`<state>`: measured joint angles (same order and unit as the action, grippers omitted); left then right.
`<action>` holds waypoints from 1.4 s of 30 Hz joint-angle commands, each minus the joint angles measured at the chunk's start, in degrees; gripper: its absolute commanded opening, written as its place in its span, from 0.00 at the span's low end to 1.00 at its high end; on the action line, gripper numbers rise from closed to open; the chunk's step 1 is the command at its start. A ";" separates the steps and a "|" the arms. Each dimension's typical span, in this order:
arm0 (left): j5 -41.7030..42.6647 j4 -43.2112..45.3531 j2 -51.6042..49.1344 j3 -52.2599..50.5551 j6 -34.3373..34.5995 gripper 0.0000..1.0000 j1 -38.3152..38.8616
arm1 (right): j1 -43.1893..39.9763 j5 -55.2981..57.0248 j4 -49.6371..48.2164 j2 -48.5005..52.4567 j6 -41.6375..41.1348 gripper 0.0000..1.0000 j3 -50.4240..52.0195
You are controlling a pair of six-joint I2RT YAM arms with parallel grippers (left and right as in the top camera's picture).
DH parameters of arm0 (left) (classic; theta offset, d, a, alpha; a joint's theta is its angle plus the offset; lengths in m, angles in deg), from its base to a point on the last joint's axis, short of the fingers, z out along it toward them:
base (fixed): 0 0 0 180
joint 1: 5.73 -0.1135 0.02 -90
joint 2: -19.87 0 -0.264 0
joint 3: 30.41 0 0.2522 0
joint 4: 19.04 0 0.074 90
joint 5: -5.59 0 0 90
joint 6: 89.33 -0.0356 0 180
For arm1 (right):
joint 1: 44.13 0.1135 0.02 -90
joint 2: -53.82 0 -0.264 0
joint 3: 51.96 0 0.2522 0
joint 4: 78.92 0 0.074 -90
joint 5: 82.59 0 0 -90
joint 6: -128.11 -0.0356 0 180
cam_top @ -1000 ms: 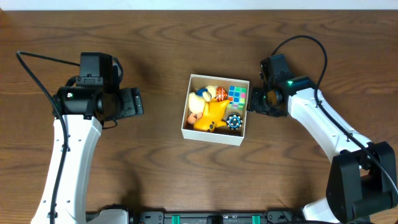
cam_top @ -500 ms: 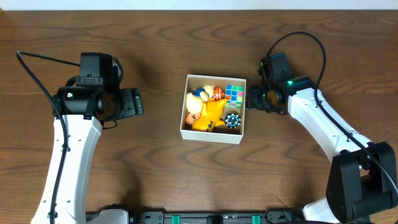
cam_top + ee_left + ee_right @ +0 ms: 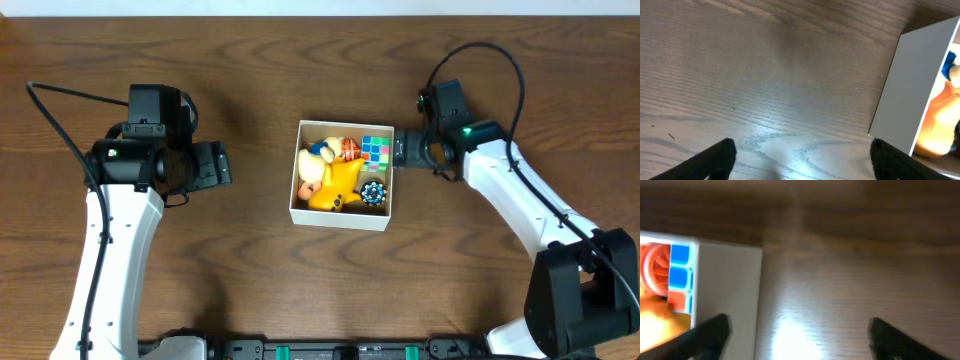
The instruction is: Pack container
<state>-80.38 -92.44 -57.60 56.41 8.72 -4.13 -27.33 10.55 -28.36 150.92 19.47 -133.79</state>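
Note:
The container (image 3: 338,219), a square white-walled box, sits mid-table. It holds a yellow toy (image 3: 340,185), a colourful cube (image 3: 377,150), an orange striped ball (image 3: 351,150) and a small blue-and-white ball (image 3: 374,194). My right gripper (image 3: 402,152) is open, right against the box's right wall. In the right wrist view the open gripper (image 3: 800,332) spans bare wood, with one fingertip (image 3: 710,330) over the white wall (image 3: 725,290). My left gripper (image 3: 222,163) is open and empty, well left of the box. In the left wrist view this gripper (image 3: 802,160) faces the box's left wall (image 3: 905,90).
Brown wooden table (image 3: 260,70) all round the box. The right arm's black cable (image 3: 500,62) loops above its wrist, and the left arm's cable (image 3: 70,95) runs along the far left. Both arm bases stand at the front edge.
The right gripper has opened wide and moved a little toward the table's far edge, against the box's right wall. The box has shifted slightly left. The left arm has stayed put.

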 commanded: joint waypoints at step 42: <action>-8.22 7.78 25.49 -10.32 -10.29 0.98 6.14 | 0.72 27.08 8.13 -42.51 -10.10 0.99 19.37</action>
<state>-87.68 -83.44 -36.55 48.04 -2.45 1.99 -28.91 36.64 -20.16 113.37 11.95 -117.90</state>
